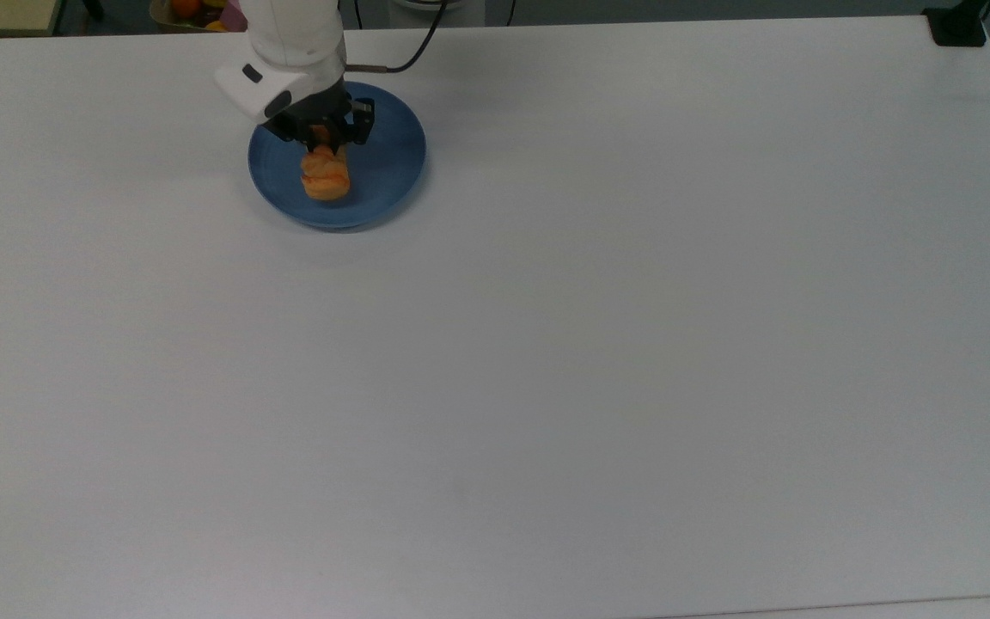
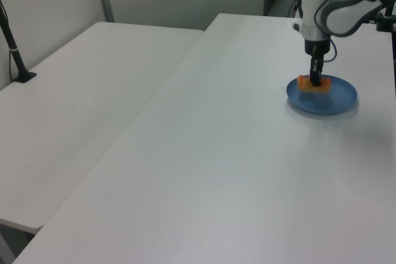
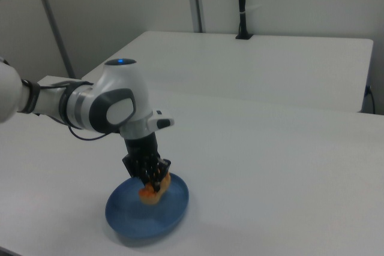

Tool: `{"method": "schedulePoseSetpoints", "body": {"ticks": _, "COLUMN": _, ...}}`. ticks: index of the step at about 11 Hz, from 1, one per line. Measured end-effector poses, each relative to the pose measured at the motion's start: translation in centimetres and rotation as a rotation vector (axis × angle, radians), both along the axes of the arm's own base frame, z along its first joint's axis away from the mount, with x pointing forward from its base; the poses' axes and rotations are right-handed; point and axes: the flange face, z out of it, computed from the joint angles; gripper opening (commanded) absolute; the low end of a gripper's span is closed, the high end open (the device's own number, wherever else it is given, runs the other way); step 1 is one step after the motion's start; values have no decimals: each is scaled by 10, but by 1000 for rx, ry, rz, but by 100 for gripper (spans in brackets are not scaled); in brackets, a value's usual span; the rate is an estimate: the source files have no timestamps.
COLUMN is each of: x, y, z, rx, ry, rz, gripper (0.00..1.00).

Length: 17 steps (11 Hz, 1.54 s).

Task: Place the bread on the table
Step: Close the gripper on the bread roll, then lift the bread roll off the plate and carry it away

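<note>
The golden-orange bread (image 1: 326,176) hangs just above the round blue plate (image 1: 388,163) near the far edge of the white table (image 1: 546,344) in the top view. My gripper (image 1: 320,137) is shut on the bread's middle, pointing straight down. In the left view the bread (image 2: 307,85) sits in the gripper (image 2: 317,80) over the plate (image 2: 337,98). In the right view the gripper (image 3: 150,178) holds the bread (image 3: 155,189) a little above the plate (image 3: 138,220).
A second white table (image 2: 74,103) adjoins on the left view's left, with a black post (image 2: 12,41) clamped to it. A black clamp (image 1: 959,26) sits at the table's far right corner in the top view. A dark cable (image 1: 413,60) trails from the arm.
</note>
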Motion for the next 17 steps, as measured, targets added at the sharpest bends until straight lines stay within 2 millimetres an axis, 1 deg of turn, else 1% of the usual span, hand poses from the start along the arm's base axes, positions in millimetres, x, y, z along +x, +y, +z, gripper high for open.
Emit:
{"method": "schedulePoseSetpoints", "body": {"ticks": 4, "x": 12, "y": 1, "z": 64, "rx": 36, "ry": -16, "rz": -36, "gripper": 23}}
{"method": "schedulePoseSetpoints", "body": {"ticks": 6, "x": 20, "y": 8, "z": 97, "rx": 53, "ry": -38, "rz": -37, "gripper": 22}}
{"method": "schedulePoseSetpoints", "body": {"ticks": 7, "x": 23, "y": 11, "z": 110, "rx": 60, "ry": -56, "rz": -34, "gripper": 22}}
{"method": "schedulePoseSetpoints", "body": {"ticks": 9, "x": 30, "y": 19, "z": 127, "rx": 72, "ry": -90, "rz": -26, "gripper": 22}}
{"method": "schedulePoseSetpoints", "body": {"ticks": 11, "x": 40, "y": 20, "z": 145, "rx": 77, "ry": -129, "rz": -26, "gripper": 22}}
{"method": "schedulePoseSetpoints", "body": {"ticks": 12, "x": 50, "y": 21, "z": 153, "rx": 92, "ry": -151, "rz": -33, "gripper": 22}}
{"method": "schedulePoseSetpoints", "body": {"ticks": 13, "x": 65, "y": 23, "z": 158, "rx": 103, "ry": -170, "rz": -39, "gripper": 22}}
{"method": "schedulePoseSetpoints", "body": {"ticks": 14, "x": 81, "y": 23, "z": 157, "rx": 102, "ry": -181, "rz": -39, "gripper": 22}}
{"method": "schedulePoseSetpoints", "body": {"ticks": 16, "x": 119, "y": 27, "z": 145, "rx": 86, "ry": -229, "rz": -30, "gripper": 23}}
{"method": "schedulePoseSetpoints", "body": {"ticks": 17, "x": 139, "y": 30, "z": 135, "rx": 78, "ry": -266, "rz": -21, "gripper": 22}}
